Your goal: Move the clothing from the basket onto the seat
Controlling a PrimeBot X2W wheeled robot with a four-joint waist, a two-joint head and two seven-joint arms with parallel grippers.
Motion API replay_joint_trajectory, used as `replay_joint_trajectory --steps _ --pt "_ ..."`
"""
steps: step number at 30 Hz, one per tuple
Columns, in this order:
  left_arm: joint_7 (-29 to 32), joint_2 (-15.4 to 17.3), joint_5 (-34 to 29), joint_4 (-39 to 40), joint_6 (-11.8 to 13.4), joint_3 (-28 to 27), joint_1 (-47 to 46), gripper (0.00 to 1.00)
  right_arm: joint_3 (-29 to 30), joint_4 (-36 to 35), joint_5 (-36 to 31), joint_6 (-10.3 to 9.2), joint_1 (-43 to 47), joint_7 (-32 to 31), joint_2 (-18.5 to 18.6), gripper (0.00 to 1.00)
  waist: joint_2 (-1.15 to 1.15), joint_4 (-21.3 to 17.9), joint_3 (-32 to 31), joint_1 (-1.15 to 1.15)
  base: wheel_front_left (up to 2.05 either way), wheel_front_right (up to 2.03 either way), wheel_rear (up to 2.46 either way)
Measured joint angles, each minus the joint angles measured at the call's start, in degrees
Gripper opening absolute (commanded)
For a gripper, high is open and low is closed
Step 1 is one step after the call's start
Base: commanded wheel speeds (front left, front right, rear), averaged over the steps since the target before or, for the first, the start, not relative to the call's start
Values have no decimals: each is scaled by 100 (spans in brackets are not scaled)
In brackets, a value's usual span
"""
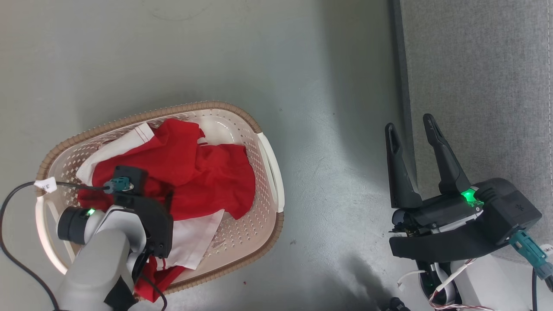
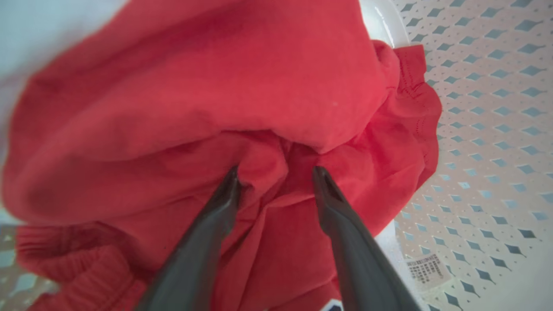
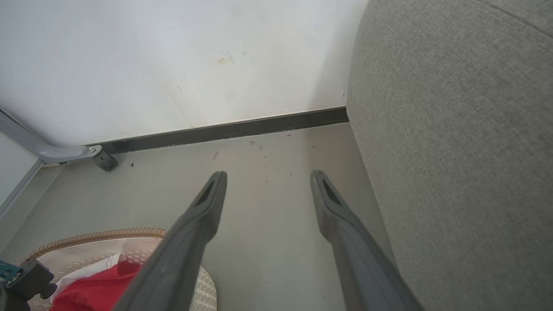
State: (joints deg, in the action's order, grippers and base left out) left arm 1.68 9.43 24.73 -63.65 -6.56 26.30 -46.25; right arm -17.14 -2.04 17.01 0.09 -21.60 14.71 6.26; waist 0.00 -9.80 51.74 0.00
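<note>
Left gripper (image 2: 274, 172), nearest the robot: pointed down into the basket (image 1: 207, 106), fingers (image 2: 207, 242) released and spread. Their tips press into the clothing (image 1: 203, 172), and a fold of red cloth bulges between them, unclamped. In the head view the pale left forearm (image 1: 99, 259) and its black cable (image 1: 8, 250), which carries a white tag (image 1: 46, 185), cover the near left part of the basket.

Right gripper (image 1: 409, 122): fingers (image 1: 445, 160) released and wide apart, holding nothing. It hangs above the floor (image 1: 324, 86), just beside the left edge of the seat (image 1: 484, 86).

The clothing lies heaped inside the basket as rumpled red fabric with white panels at its far left and near sides. A red-and-white hem reaches the near rim. The left wrist view shows a ribbed red band (image 2: 73, 268) low in the heap, the perforated basket wall (image 2: 484, 129) beside it, and a printed label (image 2: 425, 268) on the basket floor.

The basket stands on the floor, its white handle (image 1: 272, 168) turned toward the seat. Bare grey floor separates the two, which are well apart.

The seat, of grey woven fabric, runs along the floor's right side with nothing lying on the part in view.

Farthest, in the right wrist view: a dark skirting strip (image 3: 224, 129) at the floor's far edge, a white wall (image 3: 173, 52) above it, and a caster (image 3: 105, 160) on a grey metal frame at the far left corner.
</note>
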Motion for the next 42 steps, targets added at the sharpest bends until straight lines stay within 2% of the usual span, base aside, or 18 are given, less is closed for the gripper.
replay_joint_trajectory --steps 1,10,20,29,42 --pt "26 -14 -11 -33 0 12 -20 0 1 1 -1 9 0 0 -3 100 0 1 2 0 0 0 0" --pt "14 -68 -12 -190 -7 64 -62 0 49 71 -21 69 -5 0 -43 100 0 30 -41 0 0 0 0" --pt "-289 -74 -9 -263 -49 87 -57 0 75 268 -34 163 -31 0 -121 100 0 65 -339 -1 0 0 0" --pt "-678 -86 33 -259 -55 159 46 0 136 515 11 278 -135 0 -166 100 0 87 -765 -1 0 0 0" --pt "-1341 -58 272 -7 -59 422 732 0 225 993 122 450 -136 0 -182 100 0 195 -1640 -1 0 0 0"
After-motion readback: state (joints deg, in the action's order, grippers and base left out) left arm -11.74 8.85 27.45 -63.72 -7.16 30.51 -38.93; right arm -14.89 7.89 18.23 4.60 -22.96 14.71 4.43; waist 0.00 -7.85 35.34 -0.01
